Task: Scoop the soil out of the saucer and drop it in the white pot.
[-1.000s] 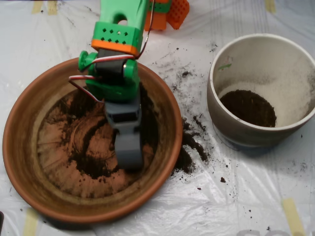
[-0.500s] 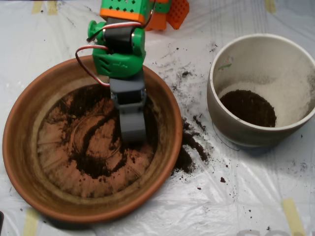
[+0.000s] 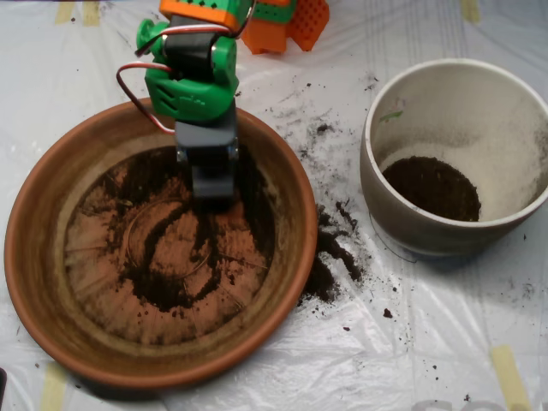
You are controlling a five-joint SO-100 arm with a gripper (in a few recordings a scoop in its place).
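The terracotta saucer (image 3: 34,282) fills the left half of the overhead view. Thin patches and crumbs of dark soil (image 3: 167,287) lie on its ridged base, with a thicker band along its right inner wall. My grey scoop (image 3: 212,190) hangs from the green arm over the upper middle of the saucer, its tip pointing down at the soil near the far wall. The white pot (image 3: 385,201) stands at the right, apart from the saucer, with a dark mound of soil (image 3: 432,188) at its bottom.
Spilled soil (image 3: 330,255) lies on the white plastic sheet between saucer and pot, with fine crumbs scattered further up. Orange parts (image 3: 295,21) sit at the top edge beside the arm's base. Yellow tape strips mark the sheet's corners.
The scoop has drawn back toward the top of the picture, from the saucer's middle to near its far wall. The soil in the middle looks slightly dragged and rearranged.
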